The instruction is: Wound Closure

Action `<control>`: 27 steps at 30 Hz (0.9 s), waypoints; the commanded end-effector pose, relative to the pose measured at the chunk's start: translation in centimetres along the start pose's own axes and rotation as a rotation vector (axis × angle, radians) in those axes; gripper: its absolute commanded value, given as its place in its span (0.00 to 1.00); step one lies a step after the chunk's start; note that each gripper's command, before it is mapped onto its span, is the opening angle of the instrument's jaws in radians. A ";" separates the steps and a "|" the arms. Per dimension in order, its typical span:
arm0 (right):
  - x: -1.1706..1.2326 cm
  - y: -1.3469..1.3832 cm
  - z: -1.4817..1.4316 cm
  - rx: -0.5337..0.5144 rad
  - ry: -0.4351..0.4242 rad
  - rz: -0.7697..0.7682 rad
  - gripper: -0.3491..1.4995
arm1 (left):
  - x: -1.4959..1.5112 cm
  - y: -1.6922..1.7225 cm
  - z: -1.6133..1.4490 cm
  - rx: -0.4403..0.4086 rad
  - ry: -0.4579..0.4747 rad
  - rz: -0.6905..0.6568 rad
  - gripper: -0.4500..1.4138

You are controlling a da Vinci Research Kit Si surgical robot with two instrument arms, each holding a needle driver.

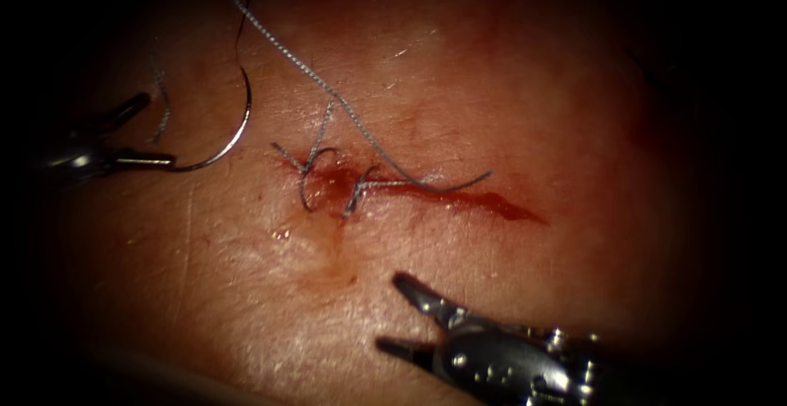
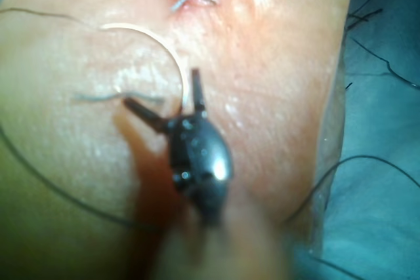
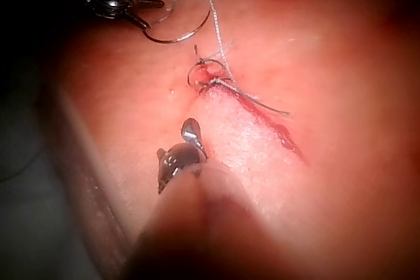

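Left tool (image 1: 159, 130) jaws wide, needle (image 1: 243, 123) tail ungripped at their crotch — likely slips (lies free on tissue (image 1: 492, 86), left of cut (image 1: 492, 201)); right tool (image 1: 390, 312) agape, empty.

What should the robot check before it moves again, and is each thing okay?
1. Needle gripped: not ok. The left tool has its jaws open, and the needle's end lies at them unclamped.
2. Needle out of the tissue: ok. It lies on top, left of the cut.
3. Right tool free: ok. Its jaws are open and hold nothing.
4. Thread clear of the needle: cannot tell. Strands run close by it.
5. Cut fully stitched: not ok. Stitches cross only its left end, and the right stretch has none.
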 end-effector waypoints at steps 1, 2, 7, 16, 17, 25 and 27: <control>0.02 -0.08 0.09 0.004 0.004 0.002 0.99 | -0.04 0.09 -0.05 -0.003 -0.002 -0.002 0.73; 0.02 -0.09 0.09 0.004 0.004 0.002 0.99 | 0.01 0.12 -0.08 -0.003 -0.003 0.004 0.73; 0.00 -0.10 0.10 0.005 0.002 0.000 0.99 | 0.24 0.29 -0.21 0.004 0.008 0.020 0.73; 0.04 -0.14 0.13 0.009 0.002 0.000 0.99 | 0.26 0.50 0.17 0.018 -0.134 -0.039 0.73; 0.04 -0.14 0.13 0.009 0.002 0.000 0.99 | 0.26 0.49 0.22 0.022 -0.148 -0.038 0.73; 0.04 -0.14 0.14 0.008 0.002 0.000 0.99 | 0.13 0.41 0.55 0.089 -0.314 -0.037 0.70; 0.04 -0.14 0.14 0.008 0.002 0.000 0.99 | 0.07 0.43 0.64 0.101 -0.365 -0.070 0.69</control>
